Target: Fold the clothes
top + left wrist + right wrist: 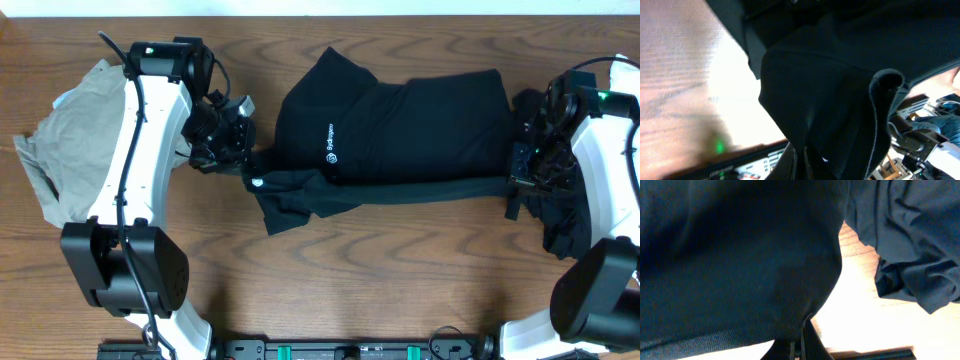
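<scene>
STEP: mid-fold; you pinch the black garment [400, 120]; left gripper [243, 158] clamped at 9 o'clock; right gripper [520, 182] clamped at 3 | NEXT: probably carry both ends evenly toward 12

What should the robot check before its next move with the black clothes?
1. The left claw is shut on the black garment: ok.
2. The right claw is shut on its other end: ok.
3. The black garment lies smooth: not ok, it is bunched, with a strip trailing below.
4. The khaki garment lies apart from it: ok.
5. The other black heap is free of the right claw: cannot tell.
6. The table shows bare wood in front: ok.
</scene>
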You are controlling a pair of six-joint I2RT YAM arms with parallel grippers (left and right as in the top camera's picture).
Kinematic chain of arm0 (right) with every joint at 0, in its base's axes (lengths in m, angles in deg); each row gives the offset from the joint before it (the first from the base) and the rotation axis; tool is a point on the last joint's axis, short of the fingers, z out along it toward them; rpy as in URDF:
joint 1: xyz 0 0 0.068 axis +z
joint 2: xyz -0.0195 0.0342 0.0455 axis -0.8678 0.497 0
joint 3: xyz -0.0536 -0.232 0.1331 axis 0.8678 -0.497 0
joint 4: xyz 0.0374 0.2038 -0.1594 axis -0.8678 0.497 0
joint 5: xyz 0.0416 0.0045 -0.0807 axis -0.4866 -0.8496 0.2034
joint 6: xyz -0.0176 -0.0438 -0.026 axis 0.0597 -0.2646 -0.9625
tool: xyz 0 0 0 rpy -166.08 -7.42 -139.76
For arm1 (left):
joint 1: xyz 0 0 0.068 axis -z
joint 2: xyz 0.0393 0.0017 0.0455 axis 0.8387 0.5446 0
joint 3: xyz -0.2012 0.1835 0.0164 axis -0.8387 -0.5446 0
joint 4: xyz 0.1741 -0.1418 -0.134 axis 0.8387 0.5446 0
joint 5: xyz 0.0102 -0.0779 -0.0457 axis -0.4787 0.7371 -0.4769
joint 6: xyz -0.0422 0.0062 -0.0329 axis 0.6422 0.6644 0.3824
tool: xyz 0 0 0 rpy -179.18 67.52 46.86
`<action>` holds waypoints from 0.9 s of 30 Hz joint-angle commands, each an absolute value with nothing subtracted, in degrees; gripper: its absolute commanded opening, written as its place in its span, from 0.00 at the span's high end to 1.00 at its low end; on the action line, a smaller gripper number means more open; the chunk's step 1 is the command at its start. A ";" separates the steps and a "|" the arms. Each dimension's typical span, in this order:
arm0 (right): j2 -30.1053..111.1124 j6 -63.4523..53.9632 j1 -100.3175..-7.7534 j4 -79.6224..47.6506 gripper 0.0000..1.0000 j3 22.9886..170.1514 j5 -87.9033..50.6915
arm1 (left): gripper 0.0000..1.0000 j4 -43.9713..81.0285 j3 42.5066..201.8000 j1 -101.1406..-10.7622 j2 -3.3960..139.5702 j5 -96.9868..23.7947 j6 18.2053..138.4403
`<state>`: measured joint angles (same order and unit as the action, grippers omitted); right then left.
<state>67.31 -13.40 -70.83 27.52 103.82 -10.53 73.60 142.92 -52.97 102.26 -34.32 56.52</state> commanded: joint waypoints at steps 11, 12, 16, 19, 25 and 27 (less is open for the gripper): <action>44.67 -13.99 -71.05 19.87 0.99 104.12 -9.50 | 0.94 65.58 143.11 -53.01 83.20 -29.71 53.02; 42.48 -13.99 -71.05 18.95 0.99 104.12 -9.50 | 0.94 64.40 143.11 -52.99 80.51 -29.71 53.02; 34.02 -14.01 -71.05 15.13 0.99 104.12 -9.50 | 0.94 60.05 143.11 -53.01 70.92 -31.28 53.07; 28.73 -14.01 -71.05 12.22 0.99 104.12 -9.50 | 0.94 57.34 143.11 -52.99 65.04 -34.43 53.29; 24.47 -14.01 -71.05 6.01 0.99 104.12 -9.50 | 0.94 54.28 143.11 -53.01 59.09 -45.38 57.22; 24.95 -14.01 -71.05 4.88 0.99 104.12 -9.48 | 0.94 54.25 143.09 -53.01 59.38 -46.10 57.37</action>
<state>23.93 -13.40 -70.83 6.10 103.86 -10.57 54.73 142.70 -52.97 58.24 -40.12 55.65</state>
